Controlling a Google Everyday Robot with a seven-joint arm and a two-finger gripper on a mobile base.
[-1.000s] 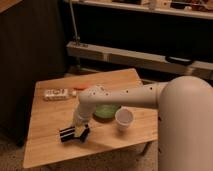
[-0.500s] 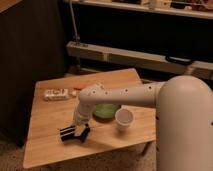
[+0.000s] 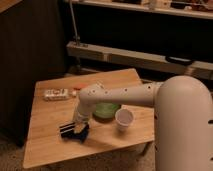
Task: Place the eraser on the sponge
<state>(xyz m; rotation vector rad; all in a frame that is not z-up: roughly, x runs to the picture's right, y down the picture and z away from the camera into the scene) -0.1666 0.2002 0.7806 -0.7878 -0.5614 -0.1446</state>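
Observation:
The eraser (image 3: 67,128), a black bar with a pale stripe, sits at the front left of the wooden table (image 3: 45,145). Its right end is at my gripper (image 3: 77,127), which points down from the white perforated arm (image 3: 120,95). A dark blue block, the sponge (image 3: 83,134), shows just below and to the right of the gripper, touching the eraser's right end. The gripper hides where the two meet, so I cannot tell whether the eraser rests on the sponge or beside it.
A green bowl (image 3: 106,110) stands right of the gripper, with a white cup (image 3: 124,119) next to it. A whitish packet (image 3: 56,93) and a small orange thing (image 3: 77,88) lie at the back left. The table's front edge is close below the sponge.
The eraser and gripper sit a touch higher in the view than a second ago. Nothing else on the table has moved.

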